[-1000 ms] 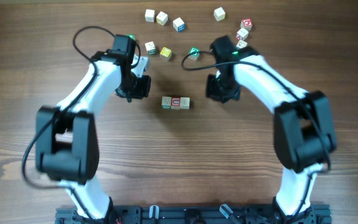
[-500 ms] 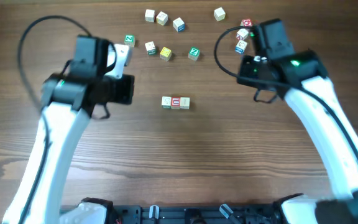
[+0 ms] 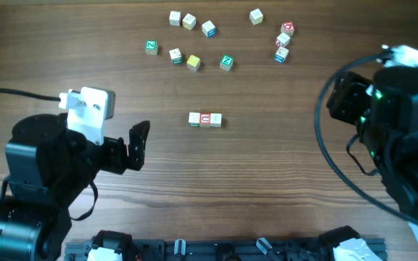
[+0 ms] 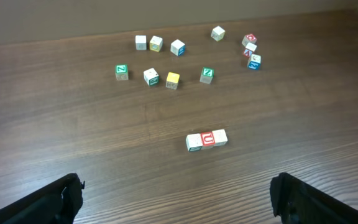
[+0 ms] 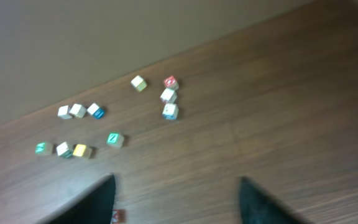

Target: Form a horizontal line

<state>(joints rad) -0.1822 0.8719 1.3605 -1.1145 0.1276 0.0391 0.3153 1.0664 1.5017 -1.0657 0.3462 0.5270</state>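
Note:
The horizontal line (image 3: 205,119) is a short row of three touching cubes at the table's middle: green-trimmed, red-marked, plain pale. In the left wrist view the horizontal line (image 4: 207,139) lies ahead, well beyond the fingers. My left gripper (image 3: 136,143) hangs to the row's lower left, raised and open, and between the wide-apart tips of the left gripper (image 4: 176,190) only bare wood shows. My right gripper (image 5: 178,183) is open too and holds nothing. A red-marked cube (image 5: 118,216) peeks out beside its left finger. The right arm (image 3: 394,123) stands far right of the row.
Several loose cubes lie scattered along the far side: a green one (image 3: 151,47), a yellow one (image 3: 193,62), and a small cluster (image 3: 283,41) at the back right. A black cable (image 3: 20,94) trails from the left arm.
Both arms have pulled away from the row, up and out to the sides. Both grippers have gone from shut to open. The three-cube row has not moved.

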